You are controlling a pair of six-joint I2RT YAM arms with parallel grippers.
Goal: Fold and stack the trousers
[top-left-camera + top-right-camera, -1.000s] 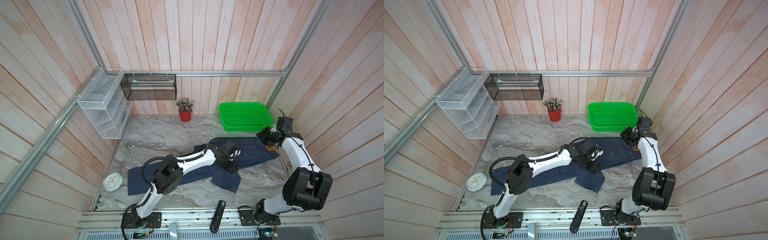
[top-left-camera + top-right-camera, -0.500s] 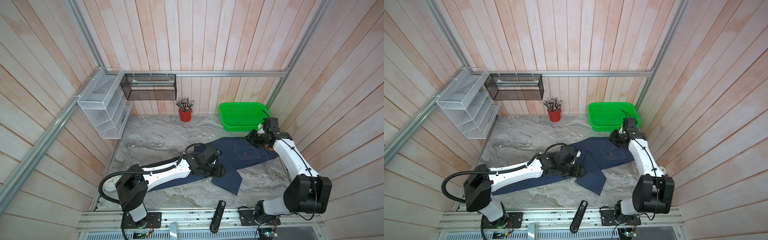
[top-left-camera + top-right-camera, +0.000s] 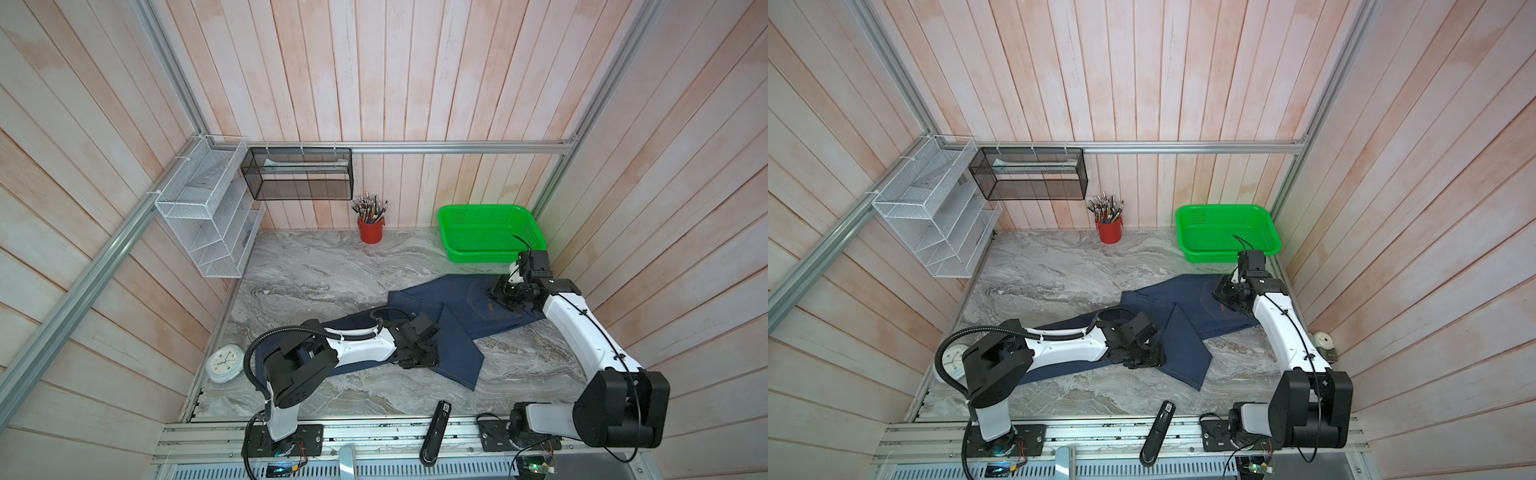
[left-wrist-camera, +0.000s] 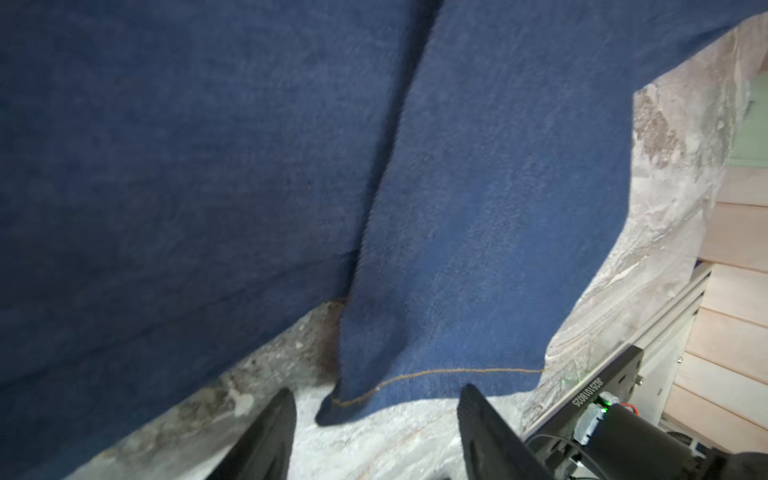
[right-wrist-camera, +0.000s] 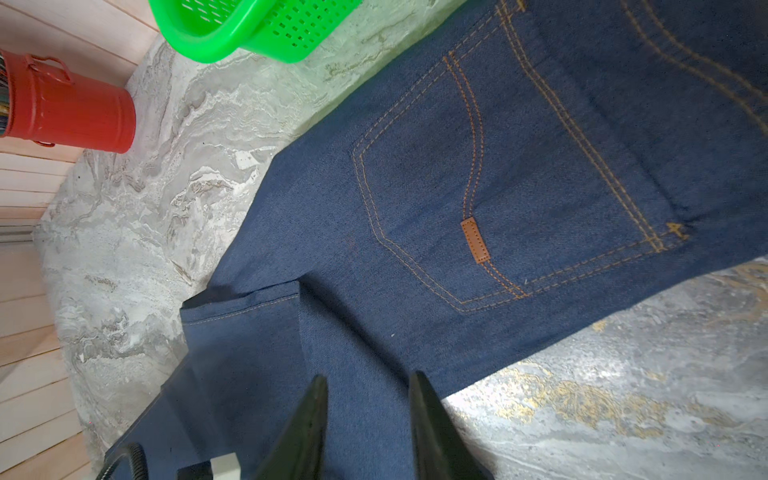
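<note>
Marble tabletop [image 3: 332, 270], trousers [image 3: 457, 299] lying across, hem at parted left tool [image 4: 377, 390] tips

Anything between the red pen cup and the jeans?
No. In both top views, only bare marble tabletop lies between the red cup and the trousers.

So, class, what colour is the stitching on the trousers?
Tan stitching, clearest in right wrist view.
</note>
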